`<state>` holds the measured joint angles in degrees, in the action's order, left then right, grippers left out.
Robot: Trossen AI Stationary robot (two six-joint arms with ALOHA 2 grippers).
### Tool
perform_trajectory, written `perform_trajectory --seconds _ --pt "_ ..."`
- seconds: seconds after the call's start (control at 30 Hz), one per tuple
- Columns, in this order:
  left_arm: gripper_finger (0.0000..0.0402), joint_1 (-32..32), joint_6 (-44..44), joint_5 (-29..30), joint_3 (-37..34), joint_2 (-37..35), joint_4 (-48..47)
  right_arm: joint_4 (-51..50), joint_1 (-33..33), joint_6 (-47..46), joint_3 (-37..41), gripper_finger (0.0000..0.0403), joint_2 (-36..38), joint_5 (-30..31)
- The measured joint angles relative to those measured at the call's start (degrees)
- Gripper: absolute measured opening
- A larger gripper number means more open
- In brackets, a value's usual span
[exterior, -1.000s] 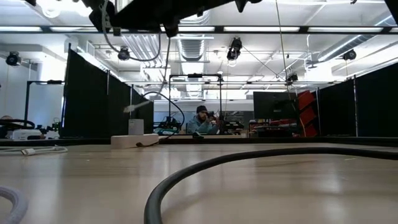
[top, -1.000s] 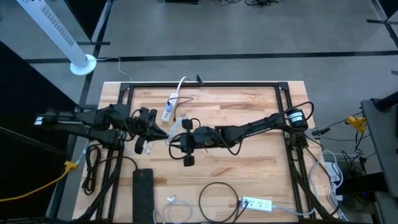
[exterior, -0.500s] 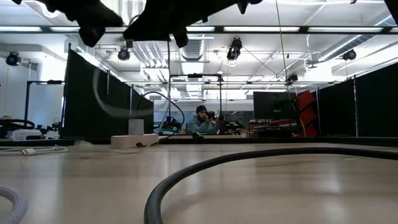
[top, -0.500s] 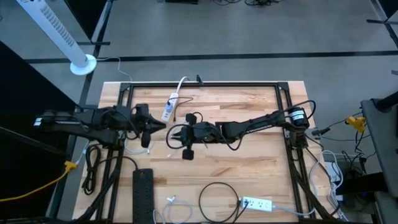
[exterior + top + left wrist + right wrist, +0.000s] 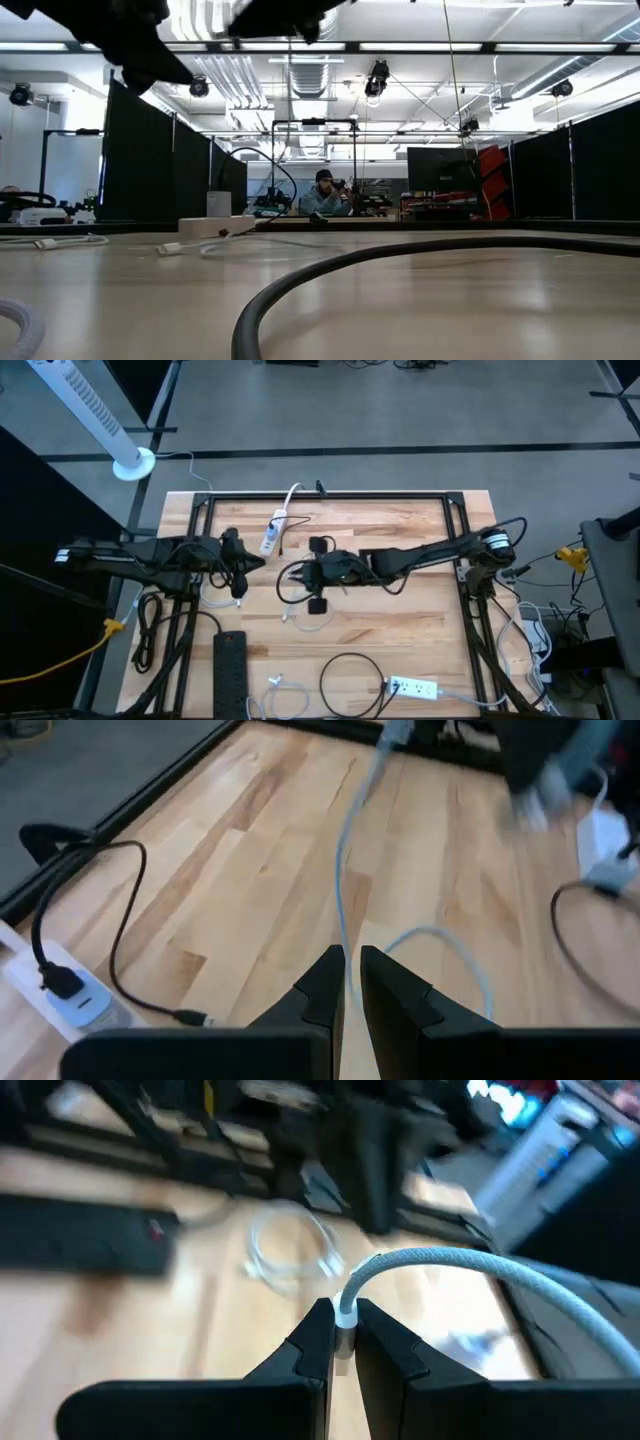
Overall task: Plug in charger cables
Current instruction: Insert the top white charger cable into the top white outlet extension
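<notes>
Midair, the left gripper point(image 5: 350, 982) is empty and the right gripper point(image 5: 343, 1338) pinches one white cable at its plug end, so the plug should stay steady before aiming at a socket.

The counter point(image 5: 400, 620) is pale blond wood with a darker grain running in streaks, edged by a black frame point(image 5: 330, 495). Both arms are black, and so are the left pincer point(image 5: 351, 982) and the right pincer point(image 5: 343, 1342). The cable point(image 5: 450, 1275) in the right pincer is white with a fine woven texture and a white plug collar; the cable point(image 5: 345, 870) ahead of the left pincer is pale grey-white. A white power strip point(image 5: 272, 530) lies near the far edge, another white strip point(image 5: 412, 687) near the front, and a black strip point(image 5: 229, 670) beside it. A black cable loop point(image 5: 350, 680) sits in front, a yellow cord point(image 5: 70, 650) off to the left
</notes>
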<state>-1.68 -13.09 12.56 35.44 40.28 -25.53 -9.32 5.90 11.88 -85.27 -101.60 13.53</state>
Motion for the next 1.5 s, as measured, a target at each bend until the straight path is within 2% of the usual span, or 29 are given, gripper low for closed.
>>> perform_trajectory --seconds 0.13,0.3,0.4,0.53,0.67,0.87,0.97,1.07,1.23,1.4,1.5 --pt "0.0025 -0.19 5.72 -0.03 -0.21 -2.53 0.62 -12.68 -0.85 0.79 0.65 0.0016 5.91 4.45" --pt "0.0025 -0.21 14.91 -0.02 -0.23 -7.51 6.33 -15.80 -3.83 1.50 5.31 0.0016 13.08 3.63" --pt "0.0025 -0.15 19.72 -0.01 -0.22 -10.51 7.20 -14.52 -7.97 3.65 9.60 0.0016 16.32 -0.54" --pt "0.0025 0.69 24.57 0.41 -0.56 -12.40 10.50 -5.92 -16.24 5.21 15.20 0.0016 17.43 -11.94" --pt "0.0025 1.04 25.09 0.39 -0.65 -12.42 13.44 4.40 -22.02 4.64 17.50 0.0016 14.75 -24.14" --pt "0.0025 0.99 20.60 0.35 -1.75 -12.92 14.02 17.07 -19.90 3.05 17.50 0.0016 8.63 -27.93" --pt "0.0025 0.87 19.27 0.39 -3.37 -14.39 16.54 25.74 -17.55 -1.51 17.55 0.0016 4.61 -27.79" --pt "0.0025 0.82 17.45 0.40 -4.93 -17.20 14.50 35.66 -15.53 -7.89 17.55 0.0016 -0.25 -25.05" --pt "0.0025 0.82 12.47 1.37 -10.72 -22.79 13.30 44.93 -12.98 -14.21 15.51 0.0016 -8.48 -20.10" --pt "0.0025 0.80 7.03 1.88 -16.40 -25.81 13.53 47.59 -11.24 -14.99 9.57 0.0016 -15.83 -17.66" --pt "0.0025 0.73 5.26 1.88 -18.29 -26.56 13.48 47.51 -10.66 -14.45 6.37 0.0016 -19.37 -14.07"
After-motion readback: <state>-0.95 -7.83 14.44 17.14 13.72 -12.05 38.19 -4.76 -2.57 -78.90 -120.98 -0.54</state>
